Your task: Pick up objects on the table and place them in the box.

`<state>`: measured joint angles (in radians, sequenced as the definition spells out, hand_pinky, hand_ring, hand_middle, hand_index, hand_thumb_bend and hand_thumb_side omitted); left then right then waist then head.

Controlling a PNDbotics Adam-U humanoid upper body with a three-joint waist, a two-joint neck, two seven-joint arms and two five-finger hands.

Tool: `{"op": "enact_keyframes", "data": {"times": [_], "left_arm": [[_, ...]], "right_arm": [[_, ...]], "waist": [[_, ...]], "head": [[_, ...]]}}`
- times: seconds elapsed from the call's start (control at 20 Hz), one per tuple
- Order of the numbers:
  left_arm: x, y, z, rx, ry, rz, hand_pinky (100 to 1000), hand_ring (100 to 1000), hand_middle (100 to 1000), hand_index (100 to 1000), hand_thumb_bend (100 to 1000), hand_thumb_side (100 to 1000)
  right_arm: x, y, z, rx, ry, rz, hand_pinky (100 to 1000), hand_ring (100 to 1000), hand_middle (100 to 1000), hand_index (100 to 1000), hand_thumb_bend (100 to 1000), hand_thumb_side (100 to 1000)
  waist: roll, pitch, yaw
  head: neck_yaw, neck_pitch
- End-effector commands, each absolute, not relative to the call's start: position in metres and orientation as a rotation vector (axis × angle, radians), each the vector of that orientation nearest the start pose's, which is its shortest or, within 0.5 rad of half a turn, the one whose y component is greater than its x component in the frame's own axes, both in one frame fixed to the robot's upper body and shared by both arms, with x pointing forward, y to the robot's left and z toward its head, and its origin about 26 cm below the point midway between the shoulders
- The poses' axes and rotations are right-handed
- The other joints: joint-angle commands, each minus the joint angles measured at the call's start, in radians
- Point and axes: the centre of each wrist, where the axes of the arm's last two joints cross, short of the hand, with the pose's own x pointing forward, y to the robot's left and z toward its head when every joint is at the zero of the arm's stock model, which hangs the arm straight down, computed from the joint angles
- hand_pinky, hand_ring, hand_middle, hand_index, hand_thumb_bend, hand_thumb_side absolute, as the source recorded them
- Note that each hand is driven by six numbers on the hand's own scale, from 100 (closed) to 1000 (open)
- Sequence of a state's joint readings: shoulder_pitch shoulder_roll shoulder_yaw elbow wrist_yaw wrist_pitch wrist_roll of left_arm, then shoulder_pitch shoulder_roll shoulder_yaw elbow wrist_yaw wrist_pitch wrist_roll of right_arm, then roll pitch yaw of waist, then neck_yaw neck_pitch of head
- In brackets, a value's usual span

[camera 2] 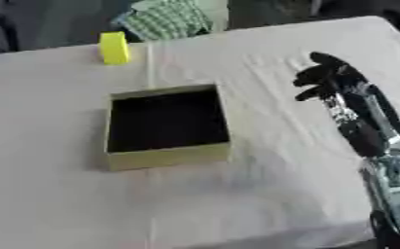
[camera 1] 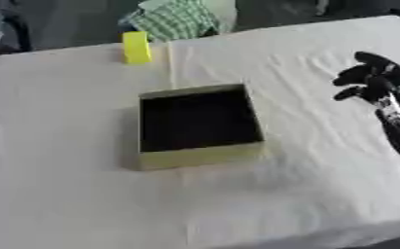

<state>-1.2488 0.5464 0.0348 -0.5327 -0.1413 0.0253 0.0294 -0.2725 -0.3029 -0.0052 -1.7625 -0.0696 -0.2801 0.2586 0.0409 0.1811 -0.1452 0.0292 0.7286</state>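
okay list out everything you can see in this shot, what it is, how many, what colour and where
box: one, olive-yellow walls, dark inside, open, mid-table, nothing visible in it
block: one, yellow, upright near the table's far edge, behind the box and apart from it
cloth: one, green and white check, beyond the far edge
table: one, covered in a creased white sheet
right hand: one, black, above the table right of the box, fingers slightly bent, holding nothing
left hand: not in view
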Motion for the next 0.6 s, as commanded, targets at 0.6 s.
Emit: {"op": "enact_keyframes", "data": {"times": [0.6], "left_arm": [[0.498,0.356,0.313,0.648,-1.831,-0.262,922,895,934,854,313,900]], "right_arm": [[0.328,-0.275,0.147,0.044,-2.270,0.618,609,724,679,907,100,704]], "waist": [[0.003,0.011,-0.002]], "head": [[-0.005,0.001]]}}
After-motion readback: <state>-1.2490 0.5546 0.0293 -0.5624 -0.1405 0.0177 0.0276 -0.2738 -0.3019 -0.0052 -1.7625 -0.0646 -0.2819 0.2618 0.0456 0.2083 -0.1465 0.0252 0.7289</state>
